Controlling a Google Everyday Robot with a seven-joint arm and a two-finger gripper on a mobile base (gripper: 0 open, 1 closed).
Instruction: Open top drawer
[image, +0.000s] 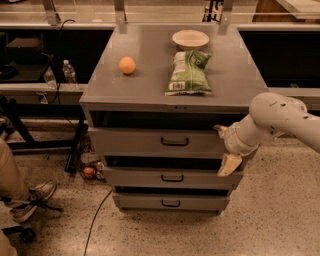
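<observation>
The top drawer (135, 142) is sitting as the uppermost of three in the grey cabinet (145, 87), directly under the cabinet's top, with its black handle (174, 142) at the middle of its front. Its front is showing a dark gap above it, and it is looking barely out, if at all.

The gripper (225, 146) is hanging at the right end of the top drawer, well to the right of the handle. It is standing open and holding nothing: one finger is resting by the drawer's upper right corner, and the other is pointing down over the right end of the middle drawer (150, 177). The white arm (280, 117) is reaching in from the right of the drawer.

Below the top drawer, the bottom drawer (145, 202) is sitting closed. Above it, on the cabinet's top, an orange (127, 65), a green bag (188, 72) and a bowl (190, 38) are lying. Left of the drawer, a person's shoe (35, 196) is showing on the floor.

The risk, as I am judging it, is lying in the gripper's position. Pulling from the corner rather than the handle could be skewing the drawer and jamming it. The lower finger could be catching the middle drawer and dragging that out instead. A sharp tug could be rolling the orange off the top.
</observation>
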